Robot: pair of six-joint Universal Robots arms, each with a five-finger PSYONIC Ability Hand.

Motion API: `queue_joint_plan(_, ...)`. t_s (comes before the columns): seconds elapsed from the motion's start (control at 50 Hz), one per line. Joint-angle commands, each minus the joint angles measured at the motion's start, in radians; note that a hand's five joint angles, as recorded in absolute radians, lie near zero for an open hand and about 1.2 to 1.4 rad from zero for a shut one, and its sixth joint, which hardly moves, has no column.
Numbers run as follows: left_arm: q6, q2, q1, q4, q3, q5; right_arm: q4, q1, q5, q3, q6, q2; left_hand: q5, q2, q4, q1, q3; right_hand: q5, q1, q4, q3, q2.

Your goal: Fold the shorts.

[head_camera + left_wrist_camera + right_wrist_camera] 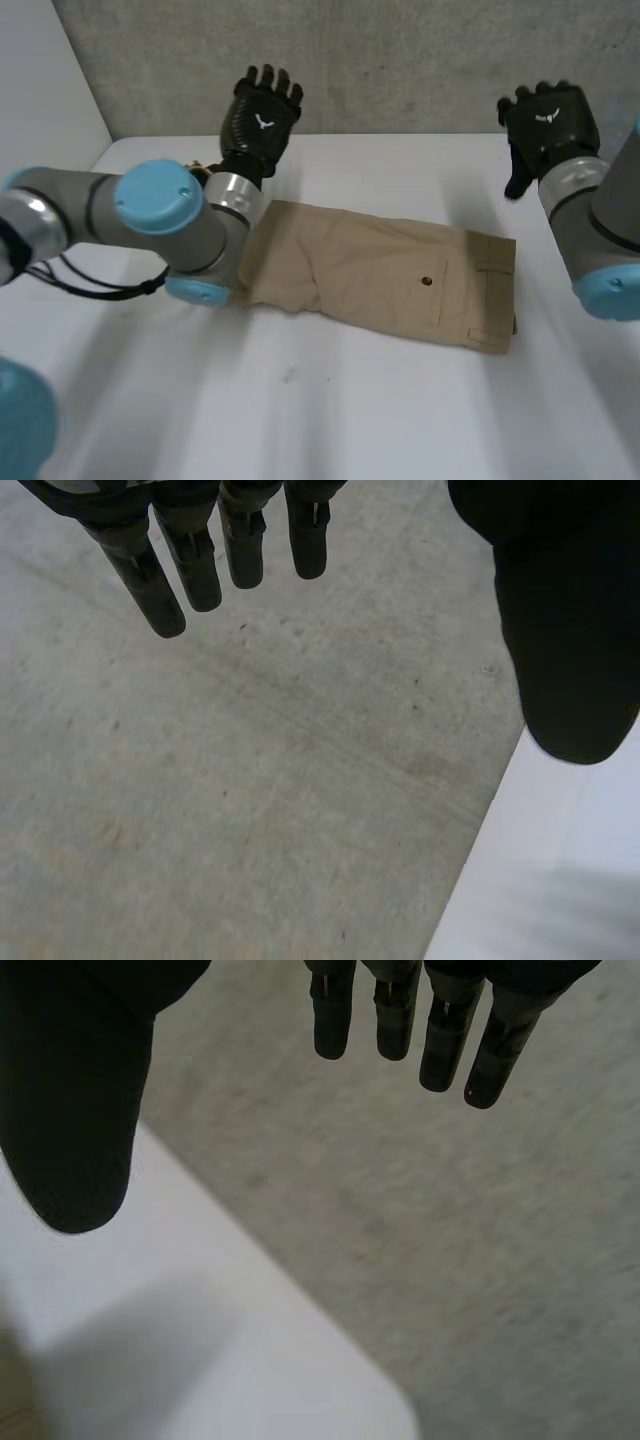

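Observation:
Tan shorts (385, 275) lie folded in a long strip across the middle of the white table (330, 410), waistband toward the right, a back pocket button showing. My left hand (262, 112) is raised above the table's far edge, behind the shorts' left end, fingers (190, 565) straight and apart from the thumb (575, 630), holding nothing. My right hand (548, 120) hovers at the far right, beyond the waistband, fingers (440, 1035) straight and thumb (75, 1110) spread, empty too.
A grey wall (400, 60) rises just behind the table's far edge, close to both hands. My left arm (150, 215) lies across the left part of the table, over the shorts' left end. Bare table stretches in front of the shorts.

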Motion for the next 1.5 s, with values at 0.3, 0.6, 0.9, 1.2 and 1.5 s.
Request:
queue_joint_plan(0.3, -0.316, 0.441, -0.003, -0.122, -0.598, -0.044, 0.051, -0.048, -0.169, 0.545, 0.185, -0.129, -0.024, -0.013, -0.014, -0.012, -0.021, 0.405, 0.443, 0.413, 0.431, 0.424)
queue_joint_plan(0.6, -0.317, 0.452, 0.003, -0.121, -0.635, -0.044, -0.124, -0.08, -0.136, 0.514, 0.068, 0.027, -0.024, -0.013, -0.014, -0.012, -0.021, 0.484, 0.522, 0.492, 0.51, 0.503)
queue_joint_plan(0.9, -0.319, 0.469, 0.003, -0.124, -0.647, -0.049, -0.138, -0.194, -0.142, 0.475, -0.048, 0.018, -0.03, -0.019, -0.02, -0.018, -0.027, 1.164, 1.202, 1.173, 1.191, 1.183)
queue_joint_plan(1.2, -0.319, 0.577, 0.038, -0.125, -0.743, -0.046, 0.075, -0.193, -0.128, 0.251, -0.513, -0.02, -0.036, -0.025, -0.025, -0.024, -0.032, 1.164, 1.202, 1.173, 1.191, 1.183)
queue_joint_plan(1.5, -0.32, 0.623, 0.038, -0.125, -0.778, -0.047, 0.071, 0.337, -0.48, -0.021, -0.515, 0.188, -0.036, -0.025, -0.025, -0.024, -0.032, 1.164, 1.202, 1.173, 1.191, 1.183)
